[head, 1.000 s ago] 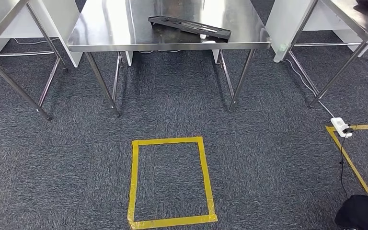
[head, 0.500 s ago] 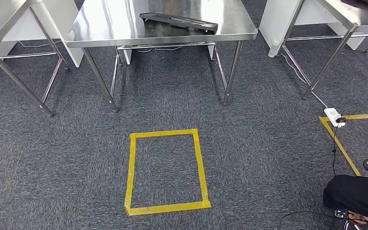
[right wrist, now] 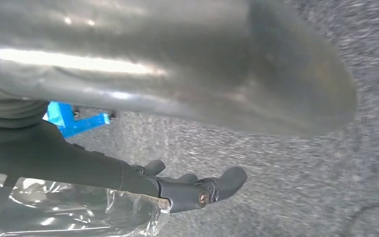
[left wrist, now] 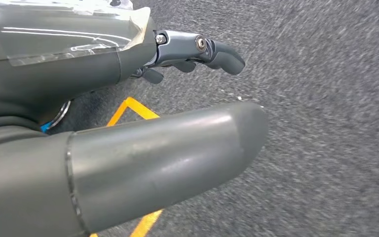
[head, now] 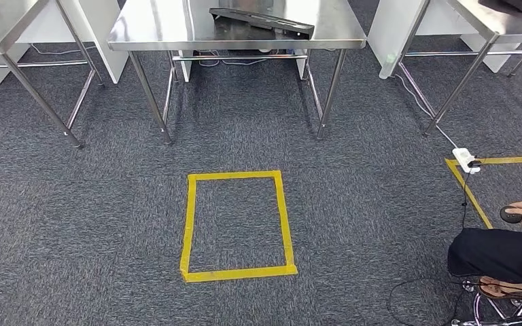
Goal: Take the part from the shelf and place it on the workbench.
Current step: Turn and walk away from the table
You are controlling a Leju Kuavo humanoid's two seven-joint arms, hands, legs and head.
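A long black part (head: pixel 262 22) lies flat on the middle steel table (head: pixel 156 30) at the far side of the carpet in the head view. My left hand (left wrist: pixel 128 64) hangs over the grey carpet. Its thick thumb (left wrist: pixel 168 158) and darker fingers (left wrist: pixel 217 49) are apart and hold nothing. My right hand (right wrist: pixel 143 182) also hangs over the carpet, its thumb (right wrist: pixel 202 74) apart from its fingers (right wrist: pixel 217 185), with nothing in it. Both hands are far from the part.
A yellow tape rectangle (head: pixel 190 224) marks the carpet before the table. More steel tables stand at the left (head: pixel 7 24) and right (head: pixel 489 20). A power strip (head: pixel 463 160) and cable lie by more tape (head: pixel 465 187). A person (head: pixel 499 255) sits at the lower right, holding a small dark device (head: pixel 513 216).
The whole picture has shifted, so the camera has moved: table and tape rectangle sit higher and smaller. The person at the lower right has come further into the picture.
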